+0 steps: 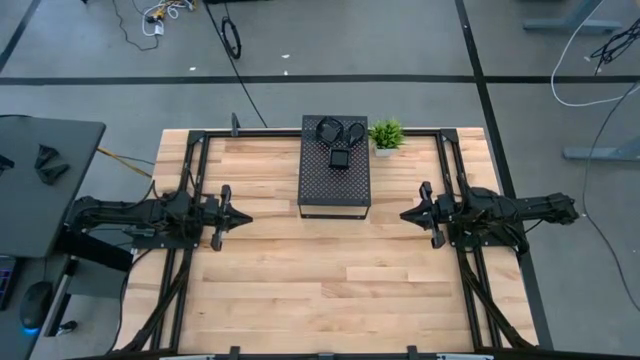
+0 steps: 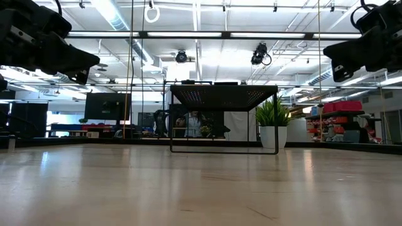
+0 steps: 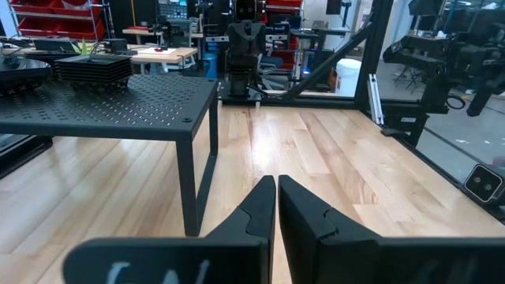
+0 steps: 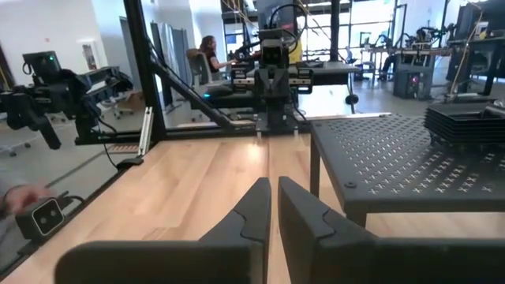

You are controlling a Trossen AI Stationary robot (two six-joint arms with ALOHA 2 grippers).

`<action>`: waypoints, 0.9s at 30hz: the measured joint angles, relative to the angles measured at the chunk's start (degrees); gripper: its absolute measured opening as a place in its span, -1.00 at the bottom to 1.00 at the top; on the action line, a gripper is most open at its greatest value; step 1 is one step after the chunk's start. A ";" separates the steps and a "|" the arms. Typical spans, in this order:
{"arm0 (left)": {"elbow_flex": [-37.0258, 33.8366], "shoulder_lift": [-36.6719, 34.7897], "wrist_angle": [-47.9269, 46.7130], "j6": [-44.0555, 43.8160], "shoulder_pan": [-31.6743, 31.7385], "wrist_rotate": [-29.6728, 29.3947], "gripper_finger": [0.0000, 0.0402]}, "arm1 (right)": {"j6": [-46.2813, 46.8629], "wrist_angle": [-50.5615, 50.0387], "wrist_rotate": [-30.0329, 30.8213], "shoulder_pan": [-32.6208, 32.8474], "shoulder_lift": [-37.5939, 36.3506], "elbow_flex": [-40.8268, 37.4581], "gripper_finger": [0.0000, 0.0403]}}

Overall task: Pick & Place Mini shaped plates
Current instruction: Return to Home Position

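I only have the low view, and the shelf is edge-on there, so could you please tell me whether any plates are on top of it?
Observer: Yes. In the high view, mini plates sit at the far end of the shelf, near the plant.
Operator: Thank you. How are they grouped?
Observer: One square stack, with two rounder stacks beyond it at the far edge.
Operator: And the grippers, please?
Observer: The left gripper and right gripper hover on either side of the shelf. Their wrist views show both shut and empty.
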 joint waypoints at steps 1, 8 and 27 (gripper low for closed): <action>0.00 0.00 0.00 -0.02 0.00 -0.01 -0.89 | -0.02 -0.03 0.00 0.00 0.00 0.00 -0.84; 0.00 0.00 0.00 -0.02 0.00 -0.01 -0.89 | -0.02 -0.06 0.00 0.00 0.02 0.00 -0.84; 0.09 -2.34 -1.31 2.86 0.58 -0.08 -0.88 | -0.04 -0.06 0.00 0.00 0.02 0.00 -0.84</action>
